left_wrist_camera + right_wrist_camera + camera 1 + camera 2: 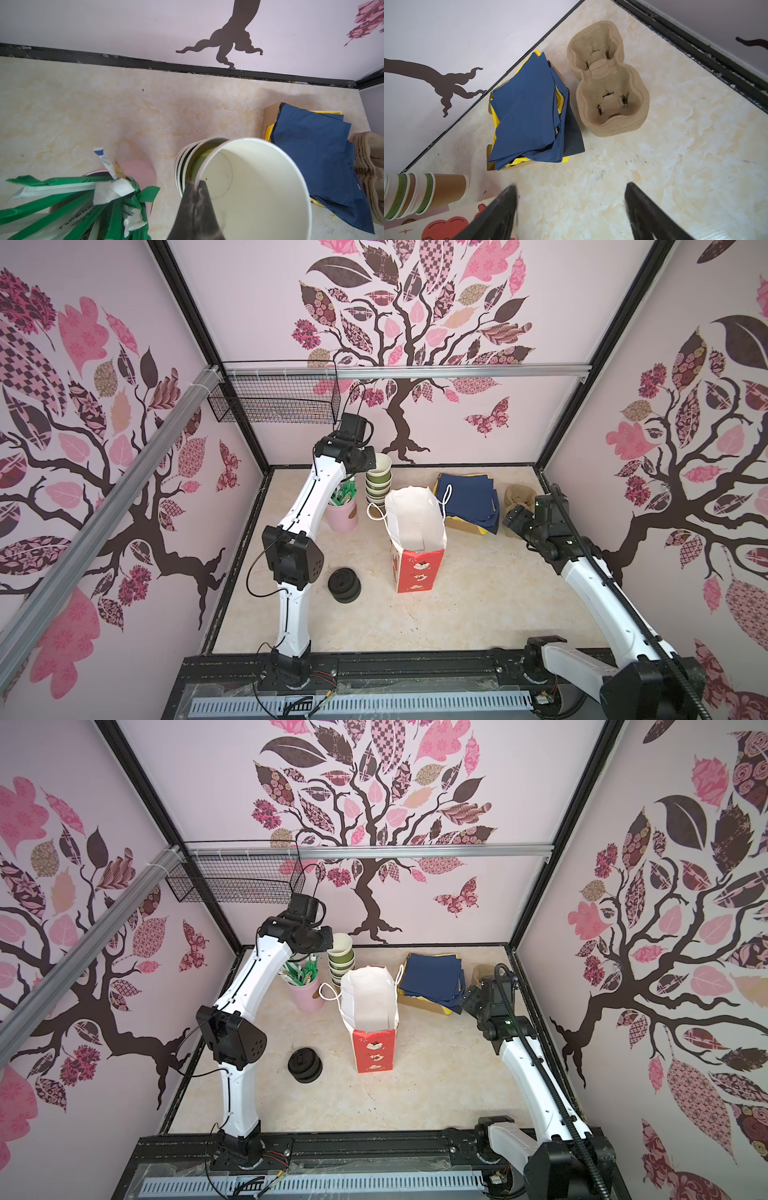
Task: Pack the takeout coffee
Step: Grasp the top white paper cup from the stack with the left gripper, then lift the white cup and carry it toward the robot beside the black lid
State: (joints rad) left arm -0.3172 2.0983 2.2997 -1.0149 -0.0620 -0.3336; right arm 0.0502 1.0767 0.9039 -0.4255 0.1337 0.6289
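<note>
Stack of green paper cups (pixel 378 489), white inside, stands just behind the red-and-white paper bag (pixel 415 568). The left pincer (pixel 196 182) is closed on the rim of its top cup (pixel 259 187). The right pincer (pixel 571 185) hangs open, to the right of the bag.

Top cup (pixel 259 187): paper cup, mouth open, white inside, with a faint ring marking its floor. A strip of greenish outer wall shows just under the rolled rim.
Hold: the left gripper (pixel 196 184) is closed on its rim.
Pose: it sits highest on the cup stack (pixel 377 489), with more wall showing than the cups below. In the left wrist view its rim is off-centre and tilted against theirs.
Cup stack: nested upright — green bands between white rims. The bottom cup (pixel 448 189) shows a brown wall.
Place: far side of the desk (pixel 478 605), near the back wall, in both top views.
</note>
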